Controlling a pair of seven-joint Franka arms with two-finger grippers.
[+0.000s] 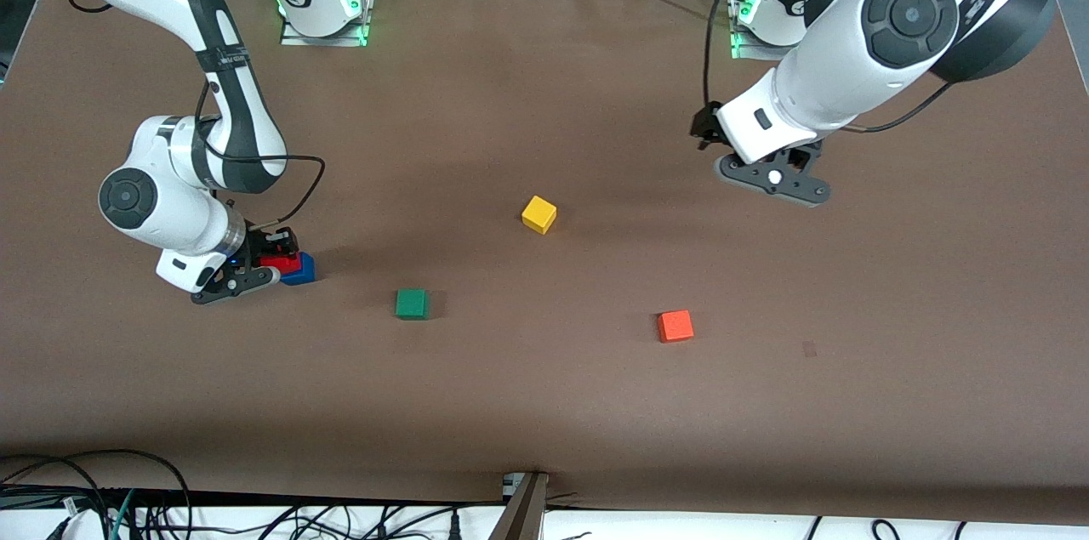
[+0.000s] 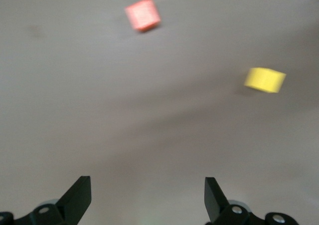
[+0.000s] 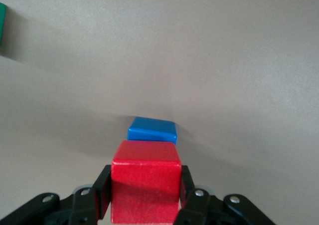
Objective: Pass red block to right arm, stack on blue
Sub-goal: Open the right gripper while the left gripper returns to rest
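Matte deep-red cube (image 3: 145, 177) clamped in right end effector (image 3: 144, 192) by blue cube (image 3: 151, 130), left end effector (image 2: 148, 197) released

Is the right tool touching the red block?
Touching. In the right wrist view the right tool has a finger pressed flat against each side of the red block, no gap, with the blue block just ahead.

A brown table (image 1: 544, 404) carries a yellow cube (image 1: 538, 214) at frame centre, a green cube (image 1: 412, 304) lower centre, an orange cube (image 1: 675, 326) lower right of centre, and a blue cube (image 1: 303, 270) at left.
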